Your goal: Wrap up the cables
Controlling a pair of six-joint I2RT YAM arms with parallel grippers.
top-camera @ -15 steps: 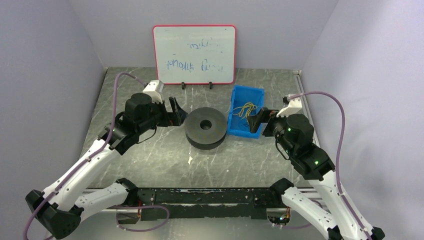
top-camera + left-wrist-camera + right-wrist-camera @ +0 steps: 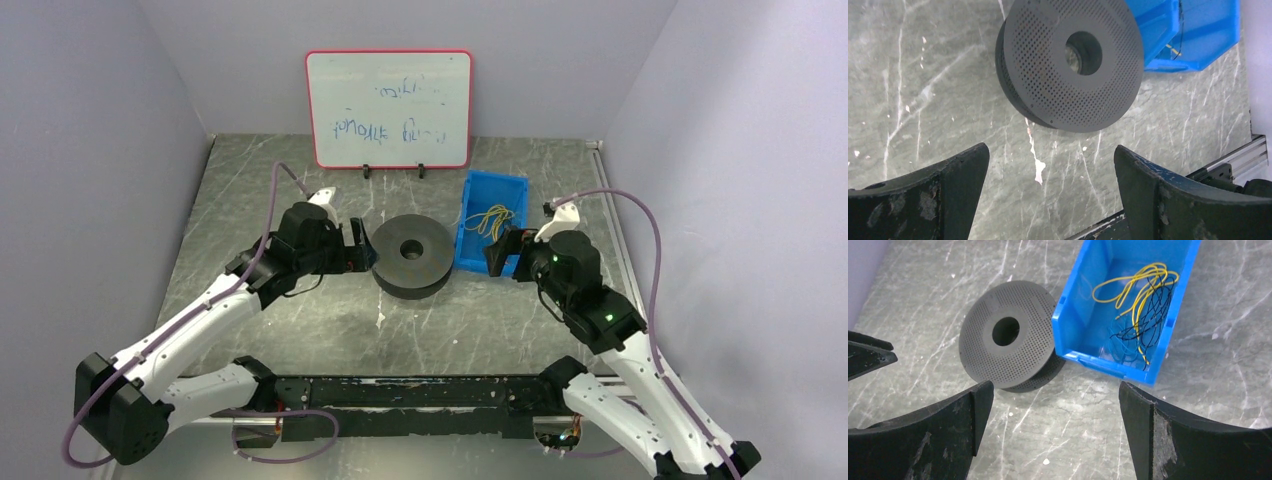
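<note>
The cables (image 2: 492, 218), thin yellow strands tangled with dark ones, lie loose inside a blue bin (image 2: 466, 246) right of centre; the right wrist view shows them (image 2: 1138, 290) in the bin (image 2: 1073, 315). A dark grey perforated spool (image 2: 410, 255) lies flat beside the bin's left wall and carries no wire. My left gripper (image 2: 362, 247) hangs open just left of the spool (image 2: 1073, 60), with bare table between its fingers (image 2: 1050, 155). At the bin's near end, my right gripper (image 2: 503, 252) is open and empty (image 2: 1055, 392), with the spool (image 2: 1007, 337) ahead on its left.
A red-framed whiteboard (image 2: 390, 108) stands at the back of the table. A black mounting rail (image 2: 420, 395) runs along the near edge between the arm bases. Purple walls close in the left, right and back sides.
My left arm has lowered its gripper beside the spool. The right gripper has shifted a little left along the bin's near end. Both stay open.
</note>
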